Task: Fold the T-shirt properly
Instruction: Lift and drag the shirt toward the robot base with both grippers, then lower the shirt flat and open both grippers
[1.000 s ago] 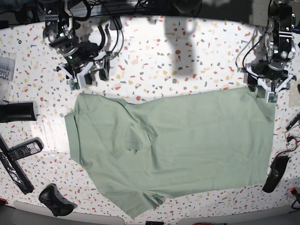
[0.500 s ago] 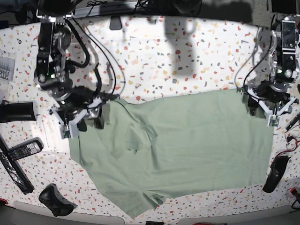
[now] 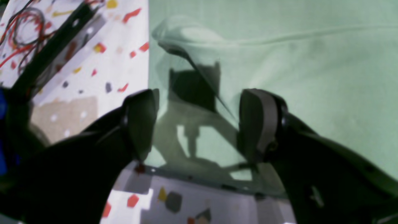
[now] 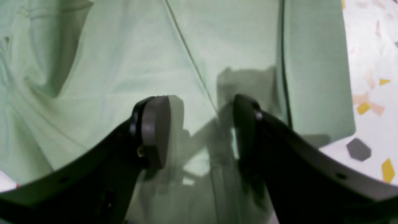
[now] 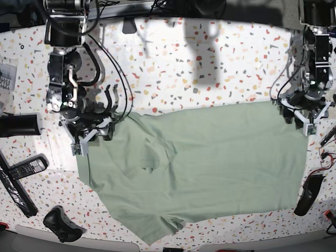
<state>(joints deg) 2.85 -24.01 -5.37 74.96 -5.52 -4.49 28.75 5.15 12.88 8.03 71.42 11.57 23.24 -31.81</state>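
The pale sage-green T-shirt (image 5: 210, 157) lies spread flat across the table. Its collar end is at the left of the base view and its hem is at the right. My right gripper (image 5: 88, 137) is open and low over the shirt's upper left corner. In the right wrist view (image 4: 200, 130) its fingers straddle seamed fabric (image 4: 124, 62). My left gripper (image 5: 303, 122) is open over the upper right corner. In the left wrist view (image 3: 199, 124) its fingers straddle the shirt's edge (image 3: 279, 62), with a raised wrinkle (image 3: 186, 34) just ahead. Neither gripper holds fabric.
A black cylinder (image 5: 18, 125), a remote (image 5: 27, 168), a black strip (image 5: 16, 190) and a game controller (image 5: 62, 224) lie to the left of the shirt. A black mouse-like object (image 5: 308, 194) and wires (image 5: 328, 157) lie at the right edge. The terrazzo table (image 5: 199, 63) shows behind.
My right arm has come forward from the back of the table down onto the shirt's upper left corner. My left arm has dropped slightly onto the upper right corner.
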